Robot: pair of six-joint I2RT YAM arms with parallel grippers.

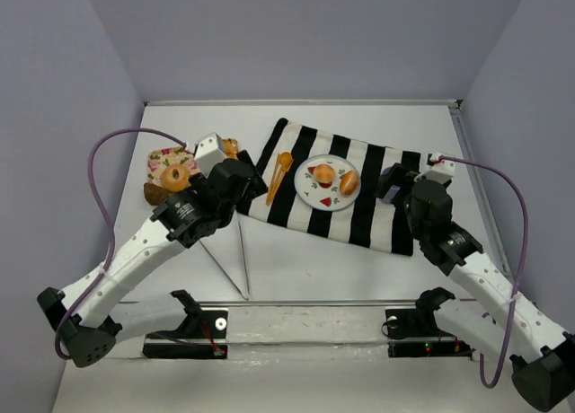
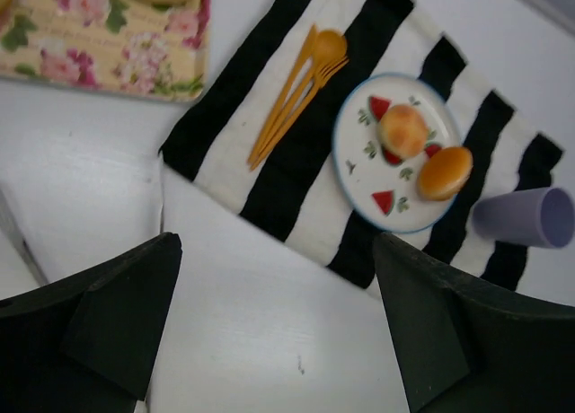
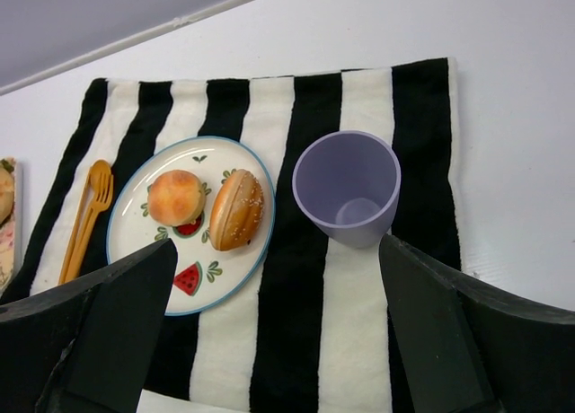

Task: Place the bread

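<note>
Bread: long bun (image 3: 236, 209) and round bun (image 3: 176, 197) both on the plate (image 3: 139, 238), long one at 3 o'clock, round one just beside it at 9. Plate sits on the cloth (image 1: 377, 215). Cutlery (image 2: 296, 94) is at its 9 o'clock, cup (image 3: 346, 188) at its 3. Left claw (image 2: 276, 242) jaws wide apart, empty, over the cloth's 9 o'clock edge. Right claw (image 3: 278, 247) also apart, empty, near the cup. Tray (image 1: 160, 157) with a bagel (image 1: 177, 176) sits beyond at 9.

Round roll (image 3: 175, 197), oblong roll (image 3: 236, 209) on plate (image 3: 137, 250)
</note>
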